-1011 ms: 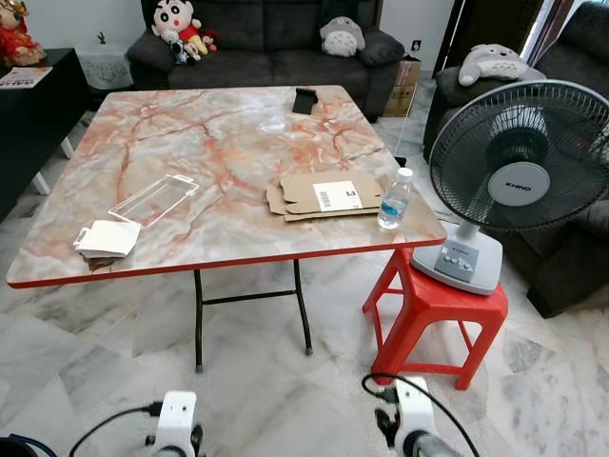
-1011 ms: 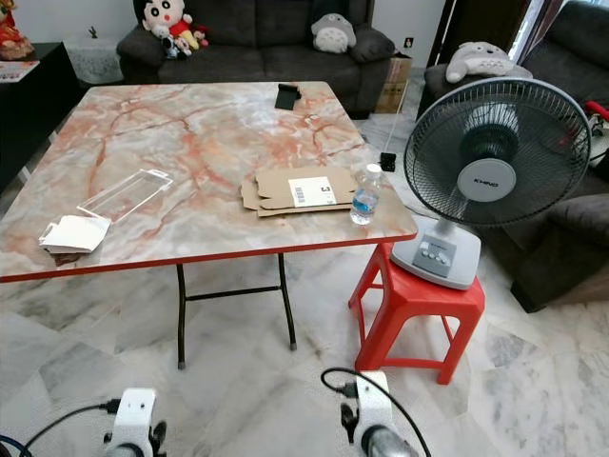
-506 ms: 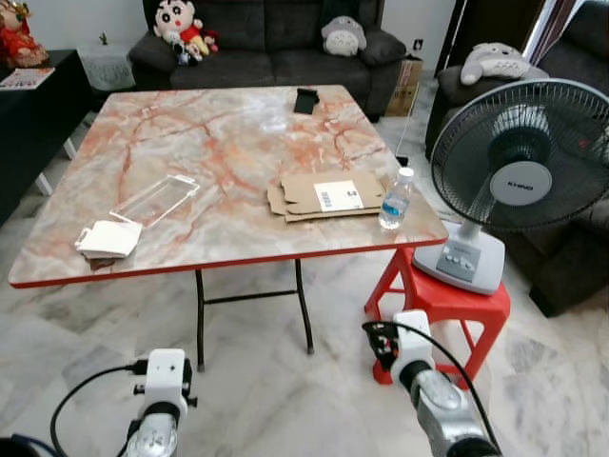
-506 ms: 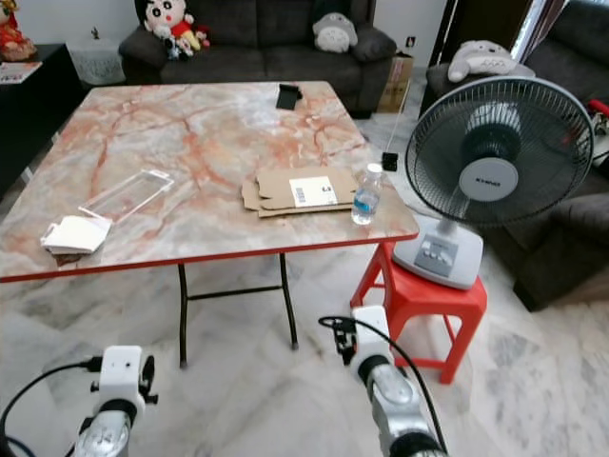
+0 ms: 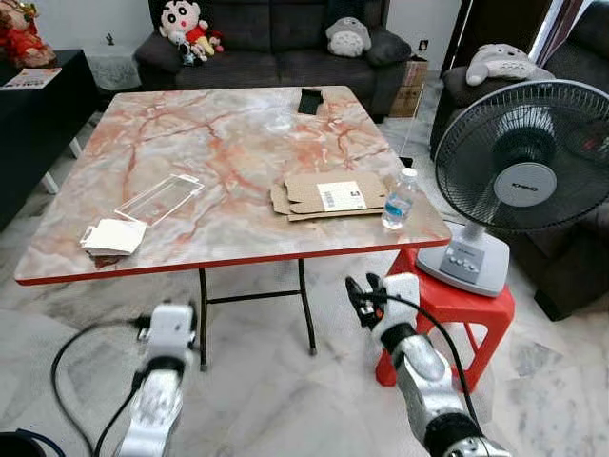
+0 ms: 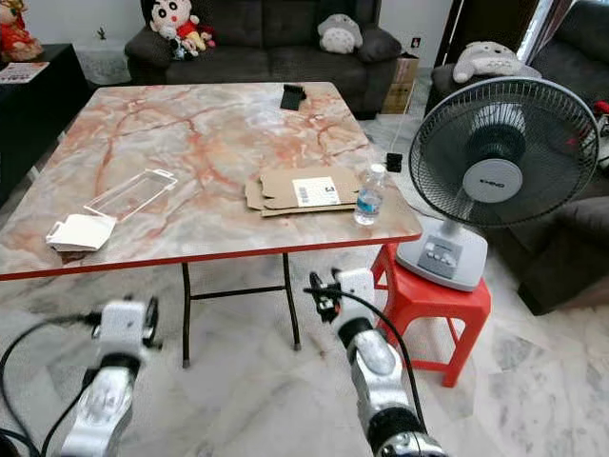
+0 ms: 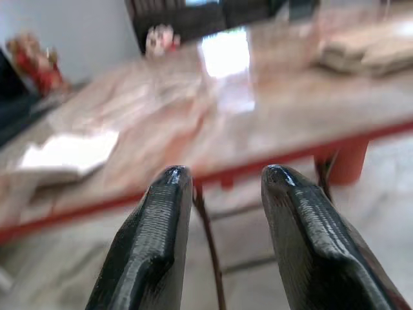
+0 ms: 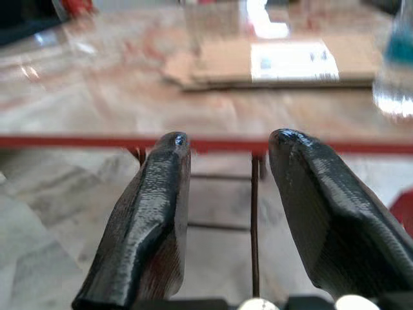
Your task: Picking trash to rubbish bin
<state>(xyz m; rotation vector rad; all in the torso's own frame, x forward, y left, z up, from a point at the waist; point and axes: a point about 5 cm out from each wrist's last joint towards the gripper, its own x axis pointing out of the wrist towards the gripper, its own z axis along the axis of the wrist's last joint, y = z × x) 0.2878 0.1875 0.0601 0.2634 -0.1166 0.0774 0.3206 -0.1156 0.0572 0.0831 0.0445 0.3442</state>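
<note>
A square marble-patterned folding table [image 5: 219, 143] with a red edge stands in front of the robot, and the trash lies on top of it. Near the right front corner is a flattened cardboard box [image 5: 328, 195] with a white label, and just beside it, closer to the corner, stands a clear plastic water bottle [image 5: 397, 200] with a pale cap. Toward the left front edge sits a clear plastic packaging sleeve [image 5: 159, 199], and just in front of it a small white folded carton [image 5: 113, 236]. A dark phone-like object [image 5: 310, 100] lies at the far edge.

Both arms are raised in front of the table's near edge, at about tabletop height. The left gripper [image 7: 222, 177] is released, its two black fingers apart with nothing between them, facing the red table rim. The right gripper [image 8: 226, 145] is likewise spread and holding nothing, aimed toward the cardboard and the bottle.

To the right, a grey table fan [image 5: 519, 162] stands on a red plastic stool [image 5: 457, 309] just beside the table corner. A dark sofa [image 5: 276, 43] with plush toys [image 5: 186, 24] sits behind the table.
</note>
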